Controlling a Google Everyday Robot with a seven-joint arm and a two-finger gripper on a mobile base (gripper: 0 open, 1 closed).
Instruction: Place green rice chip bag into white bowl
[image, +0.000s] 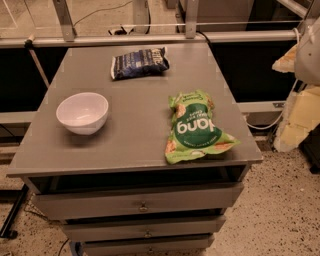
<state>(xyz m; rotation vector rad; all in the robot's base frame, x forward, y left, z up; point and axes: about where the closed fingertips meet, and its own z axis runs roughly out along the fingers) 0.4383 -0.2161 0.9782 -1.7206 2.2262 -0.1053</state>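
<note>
Over on the left, the small round glossy white bowl (82, 112) sits upright on the flat grey cabinet top (135, 145), close to the left edge, mouth up and plain white inside. Moving across, at the back near the middle, a smaller crinkled dark blue snack bag (139, 63) lies flat, well apart from the bowl. Further right comes the crinkly bright green rice chip bag (195, 127) with its darker green circle and big white letters, which read upside down from here. It lies flat near the front right corner, with its lower end just short of the front edge. It is well apart from the bowl and from the blue bag, and nothing touches it. Below the top, three grey drawer fronts (140, 202) with small knobs are stacked. At the far right edge, high up, is the gripper (309, 50), a pale cream shape out beyond the cabinet's right side. It is well clear of the green bag and touches nothing on the top. It is open.
</note>
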